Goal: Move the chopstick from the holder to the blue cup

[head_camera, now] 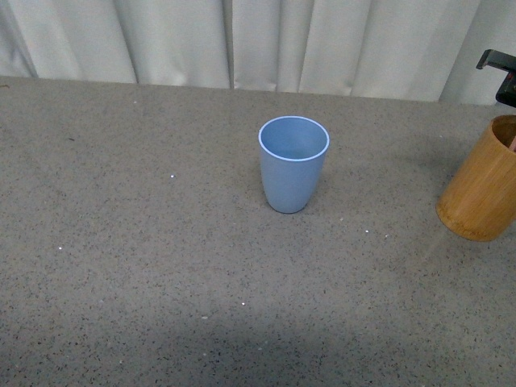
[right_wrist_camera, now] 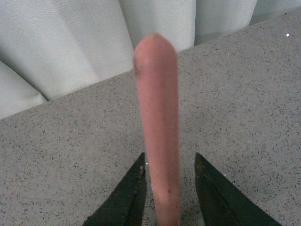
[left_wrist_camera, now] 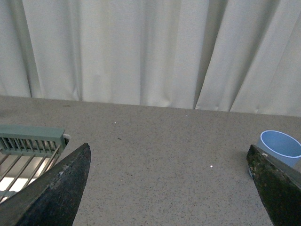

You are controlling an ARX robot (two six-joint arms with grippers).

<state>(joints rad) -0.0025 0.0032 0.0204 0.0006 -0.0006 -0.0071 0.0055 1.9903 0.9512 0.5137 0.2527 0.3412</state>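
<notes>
The light blue cup [head_camera: 293,163] stands upright and empty near the middle of the grey table; the left wrist view catches its rim [left_wrist_camera: 280,145]. At the right edge the orange-brown wooden holder [head_camera: 481,184] stands upright, with a sliver of pink chopstick [head_camera: 512,143] showing at its mouth. In the right wrist view the pink-red chopstick [right_wrist_camera: 158,127] rises between the fingers of my right gripper [right_wrist_camera: 170,162], which is open around it with a gap on one side. A black part of that arm [head_camera: 500,68] hangs above the holder. My left gripper [left_wrist_camera: 169,155] is open over bare table.
White curtains [head_camera: 258,40] hang along the table's far edge. A pale green slatted rack [left_wrist_camera: 29,146] lies by the left gripper in the left wrist view. The grey speckled tabletop [head_camera: 145,242] spreads left of the cup.
</notes>
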